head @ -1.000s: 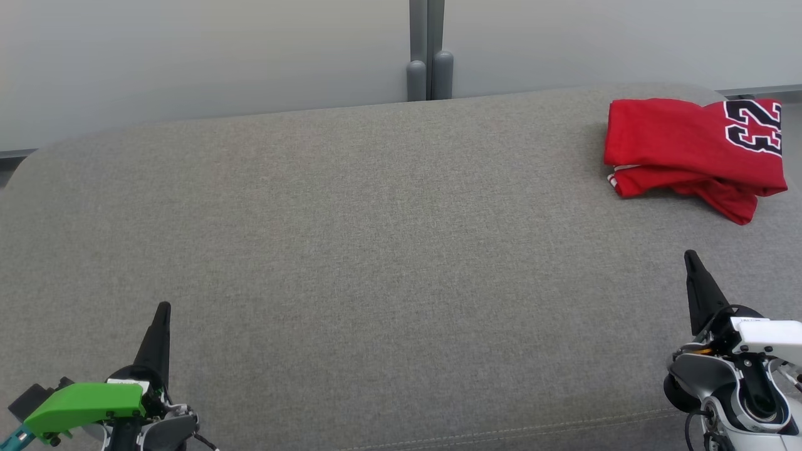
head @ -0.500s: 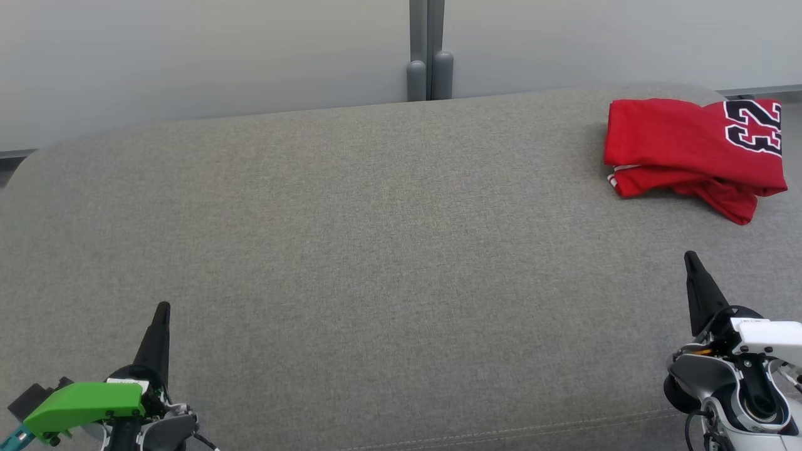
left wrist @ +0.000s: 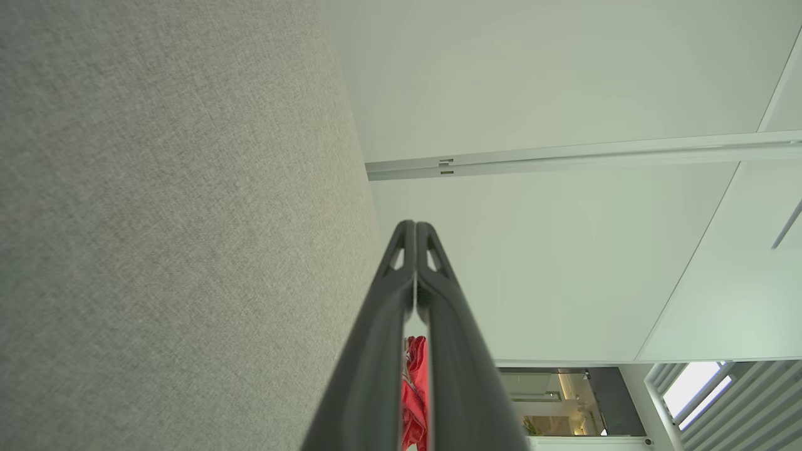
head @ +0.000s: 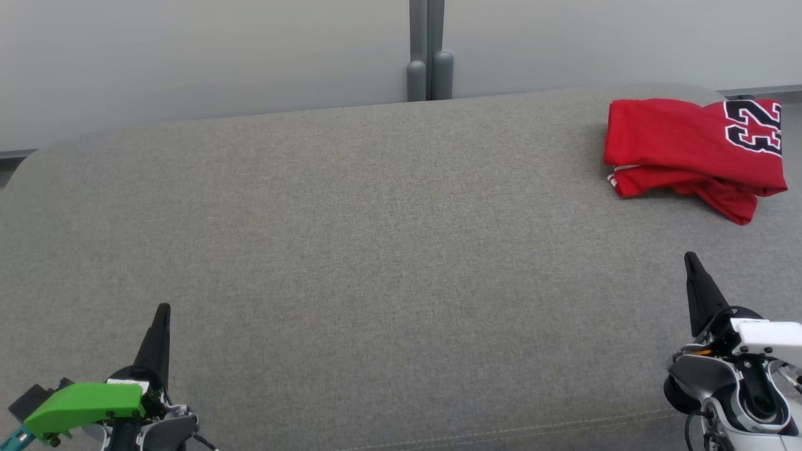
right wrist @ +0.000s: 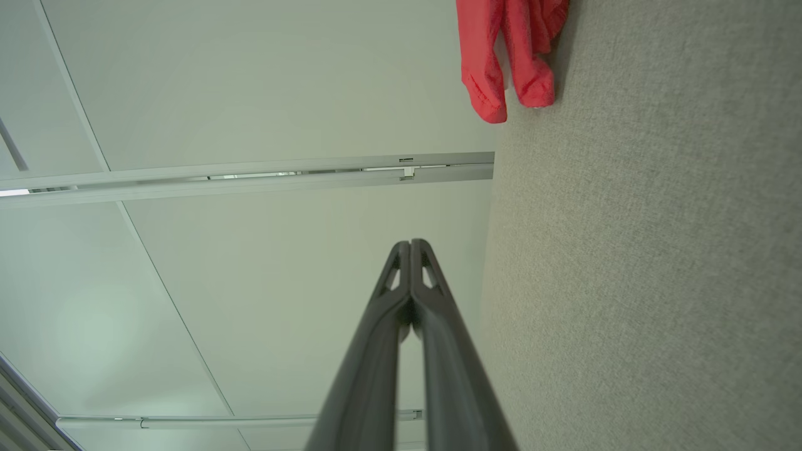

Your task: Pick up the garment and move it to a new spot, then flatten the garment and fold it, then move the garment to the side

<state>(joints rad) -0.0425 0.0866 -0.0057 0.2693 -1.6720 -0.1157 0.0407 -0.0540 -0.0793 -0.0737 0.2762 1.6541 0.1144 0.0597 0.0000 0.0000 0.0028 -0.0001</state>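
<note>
A red garment (head: 689, 150) with a black-and-white number print lies folded at the far right of the grey cushioned surface (head: 376, 250). It also appears as a red garment (right wrist: 507, 56) at the top of the right wrist view and as a red sliver of garment (left wrist: 415, 394) between the finger shafts in the left wrist view. My left gripper (head: 163, 310) rests at the lower left, shut and empty. My right gripper (head: 690, 257) rests at the lower right, shut and empty, well short of the garment.
Pale wall panels stand behind the surface, with a grey post (head: 429, 50) at the back centre. The surface's rounded back edge runs along the wall. Its front seam (head: 501, 432) lies near my arms.
</note>
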